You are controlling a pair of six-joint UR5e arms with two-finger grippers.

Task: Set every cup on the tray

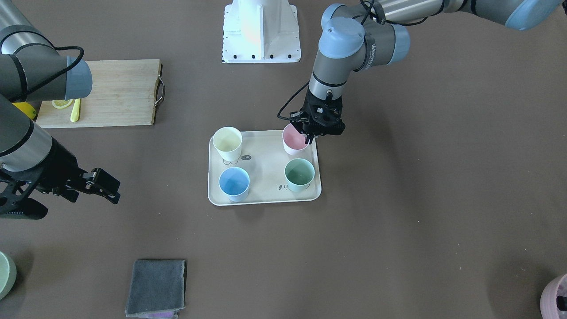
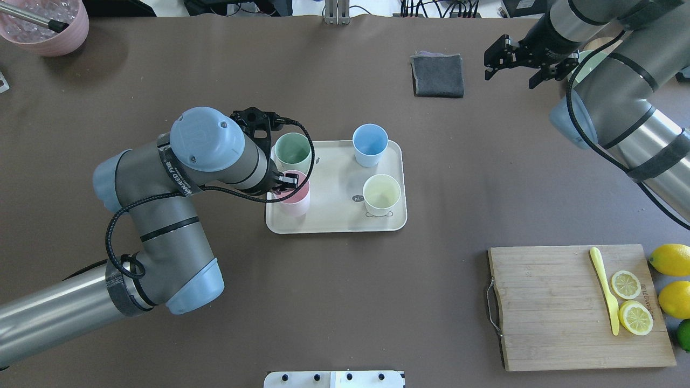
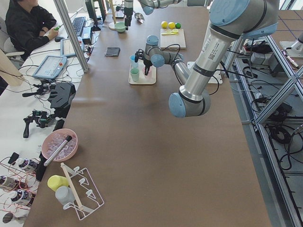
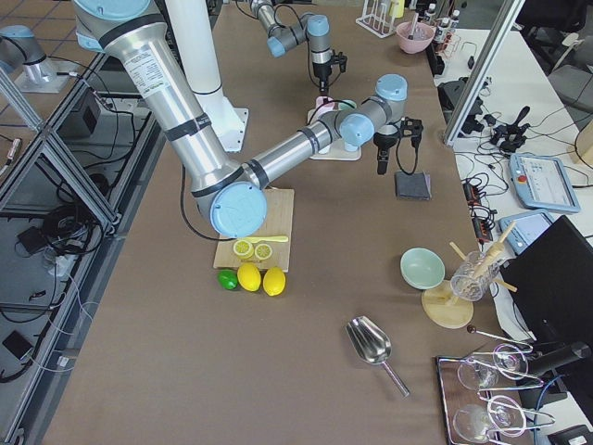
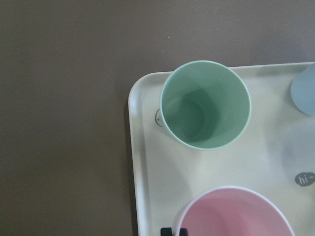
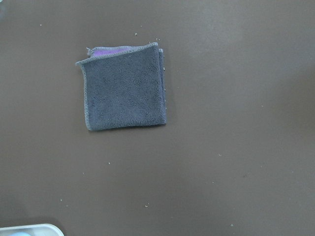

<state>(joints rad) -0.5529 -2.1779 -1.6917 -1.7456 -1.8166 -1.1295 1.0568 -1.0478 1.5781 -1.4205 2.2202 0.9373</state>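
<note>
Left claw (image 1: 309,135) seems to pinch the rim of the pink cup (image 1: 293,141), standing on the tray (image 1: 266,164); the grip is partly hidden. Right claw (image 2: 511,73) hangs wide and empty above the worktop (image 1: 398,221). Yellow cup (image 1: 227,142), blue cup (image 1: 234,182) and green cup (image 1: 299,173) also stand on the tray, so probably only letting go remains.

Left end effector (image 1: 309,138) pinched; right end effector (image 2: 509,80) spread.
</note>
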